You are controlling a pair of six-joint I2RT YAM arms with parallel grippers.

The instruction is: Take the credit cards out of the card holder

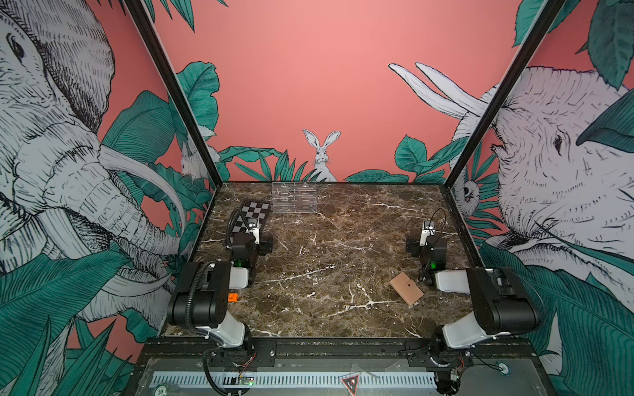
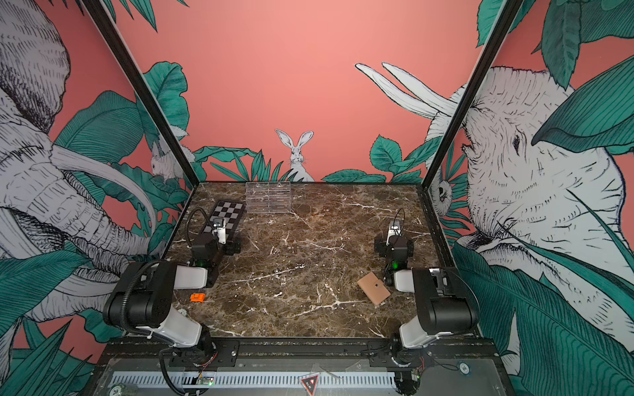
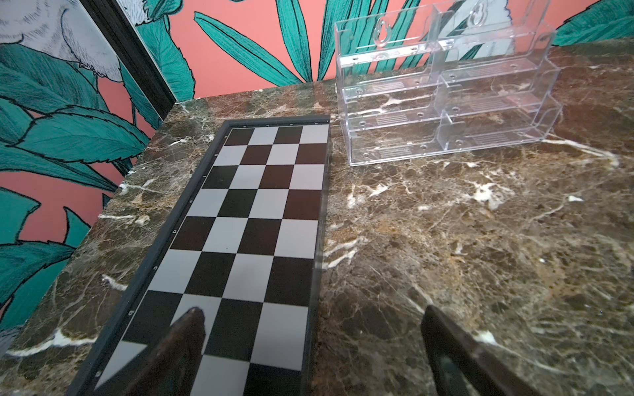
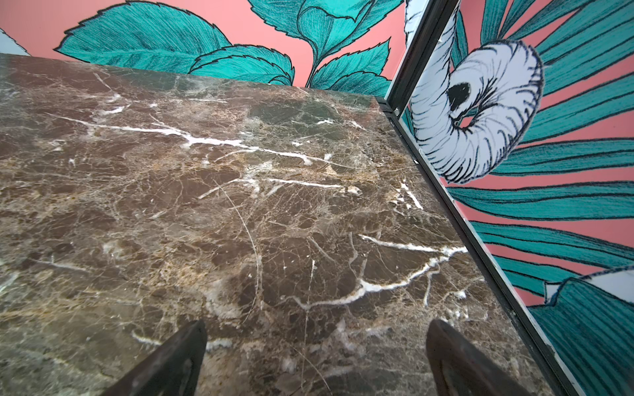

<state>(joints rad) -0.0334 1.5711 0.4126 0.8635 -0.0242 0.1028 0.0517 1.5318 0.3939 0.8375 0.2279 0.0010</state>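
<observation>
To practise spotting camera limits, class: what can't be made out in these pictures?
Credit cards: unseen; the closed card holder hides its inside in both top views.
Orange object: too small to identify in a top view.
Card holder: outside both wrist views' frames.

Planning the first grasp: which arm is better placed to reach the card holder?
Right. The card holder lies closed close beside the right arm; the left hand hangs open over the chessboard, far across. The right hand is open too.
</observation>
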